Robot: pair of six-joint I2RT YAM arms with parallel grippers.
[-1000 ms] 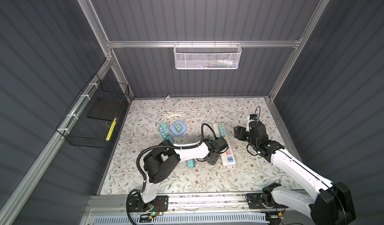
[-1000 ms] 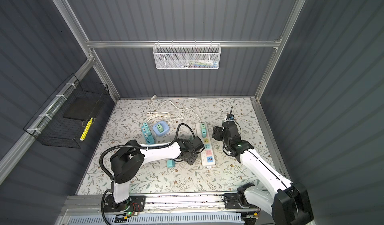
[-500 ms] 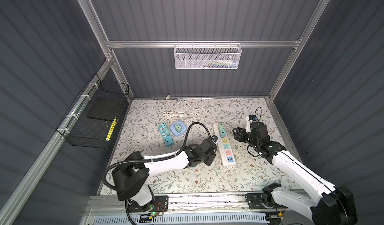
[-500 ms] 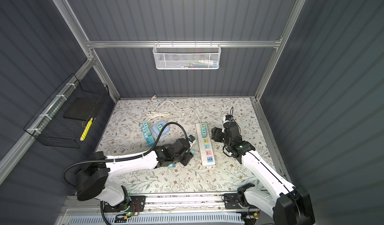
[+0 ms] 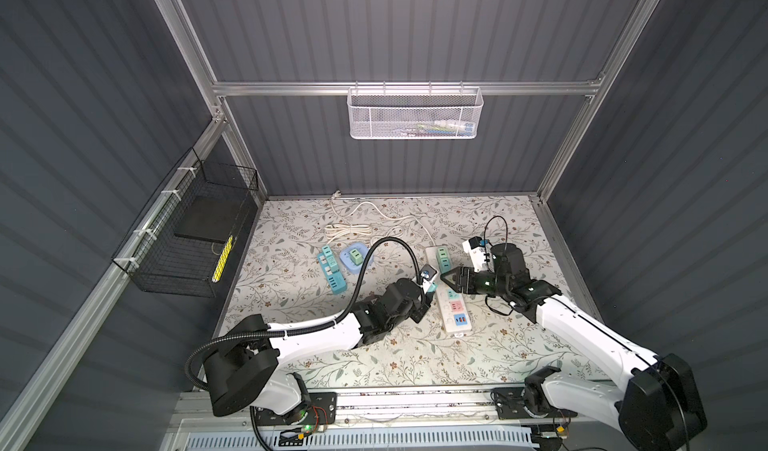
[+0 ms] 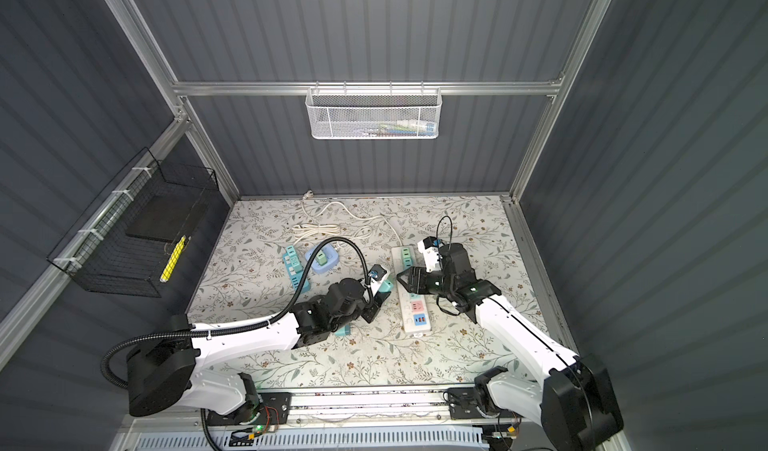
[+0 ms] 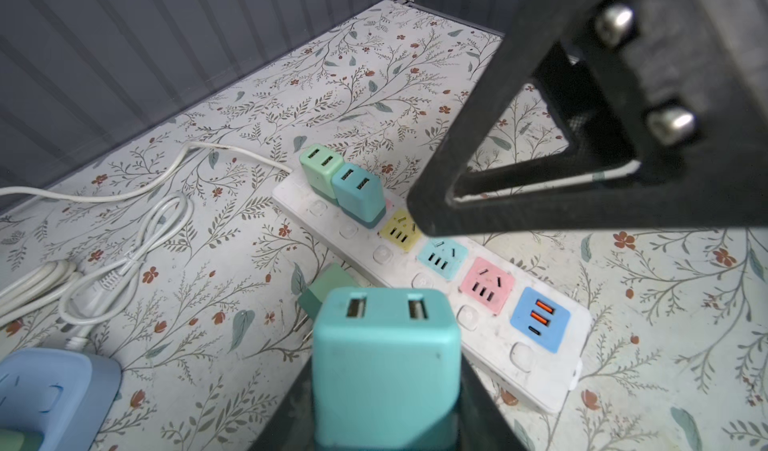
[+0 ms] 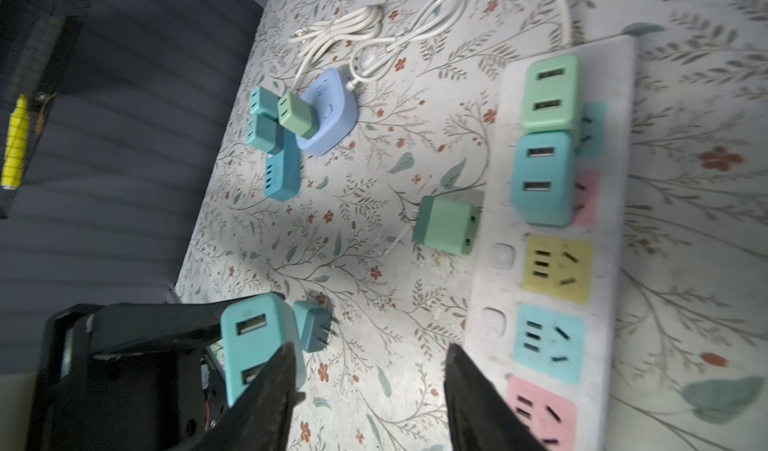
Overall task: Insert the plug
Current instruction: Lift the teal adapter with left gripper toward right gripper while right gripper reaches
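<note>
My left gripper (image 7: 386, 390) is shut on a teal two-port plug (image 7: 386, 361), held just left of the white power strip (image 7: 490, 345); the plug (image 5: 431, 289) also shows in both top views (image 6: 386, 285). The strip (image 5: 446, 324) has yellow, blue and pink sockets free, while a green plug (image 7: 322, 166) and a blue plug (image 7: 357, 191) sit in its far end. My right gripper (image 8: 368, 386) hangs open over the strip's middle (image 5: 451, 280), facing the held plug (image 8: 257, 341), with nothing between its fingers.
A loose green plug (image 8: 446, 224) lies beside the strip and a dark teal one (image 8: 316, 328) lies on the mat. Further left are a blue round socket (image 5: 355, 257), a teal strip (image 5: 332, 274) and coiled white cable (image 5: 347, 230). A wire basket (image 5: 187, 237) hangs on the left wall.
The left arm's elbow has swung toward the front left and its gripper has raised the teal plug beside the strip. The right gripper has moved left over the strip, jaws narrower.
</note>
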